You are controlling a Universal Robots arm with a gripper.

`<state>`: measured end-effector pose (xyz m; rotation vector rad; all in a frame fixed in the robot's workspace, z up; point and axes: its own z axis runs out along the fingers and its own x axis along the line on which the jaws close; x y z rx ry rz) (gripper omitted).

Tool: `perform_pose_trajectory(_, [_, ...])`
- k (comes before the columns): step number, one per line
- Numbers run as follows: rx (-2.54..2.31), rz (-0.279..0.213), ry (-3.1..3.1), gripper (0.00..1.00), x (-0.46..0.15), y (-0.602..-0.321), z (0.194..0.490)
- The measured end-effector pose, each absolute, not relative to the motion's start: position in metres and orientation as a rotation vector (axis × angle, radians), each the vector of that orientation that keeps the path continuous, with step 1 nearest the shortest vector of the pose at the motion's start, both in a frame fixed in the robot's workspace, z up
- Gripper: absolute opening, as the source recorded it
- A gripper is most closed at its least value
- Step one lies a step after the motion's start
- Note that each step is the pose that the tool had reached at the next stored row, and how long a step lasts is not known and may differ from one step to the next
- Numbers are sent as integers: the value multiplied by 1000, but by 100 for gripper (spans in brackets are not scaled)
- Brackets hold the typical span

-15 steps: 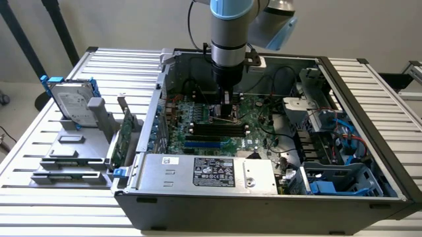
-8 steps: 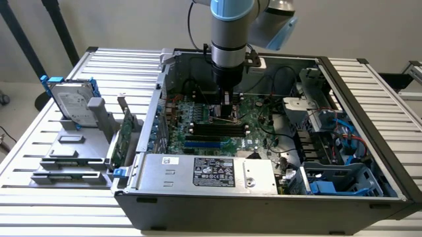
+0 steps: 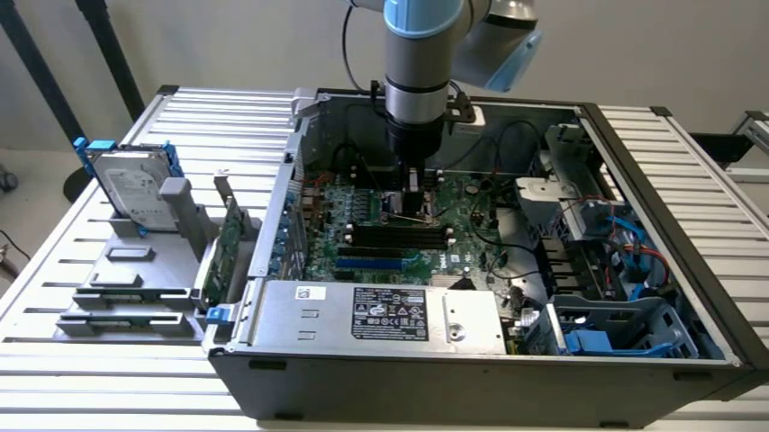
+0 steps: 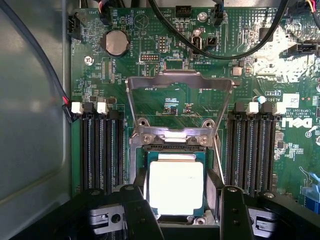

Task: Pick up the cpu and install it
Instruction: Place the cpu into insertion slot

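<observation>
Misalignment is the risk: the fingers (image 4: 136, 212) stand apart on either side of the cpu (image 4: 176, 187), which lies in the socket (image 4: 172, 148) below the raised load frame (image 4: 177, 82), so a sideways nudge or tilt could bend its pins.

Here's the arm (image 3: 420, 63): a silver-grey tube with pale blue bands, a pale blue cap at the joint and a black ring lower down. A thin black cable (image 3: 345, 45) runs alongside. The gripper (image 3: 415, 209) is dark, and its matte black fingers (image 4: 234, 210) each carry a round stud.
</observation>
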<state>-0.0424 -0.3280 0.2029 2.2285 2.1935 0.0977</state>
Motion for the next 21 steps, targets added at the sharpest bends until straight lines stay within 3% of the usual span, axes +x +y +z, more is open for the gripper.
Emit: perform_pose_trajectory(21, [2255,92,2168,55,-42,-326,199])
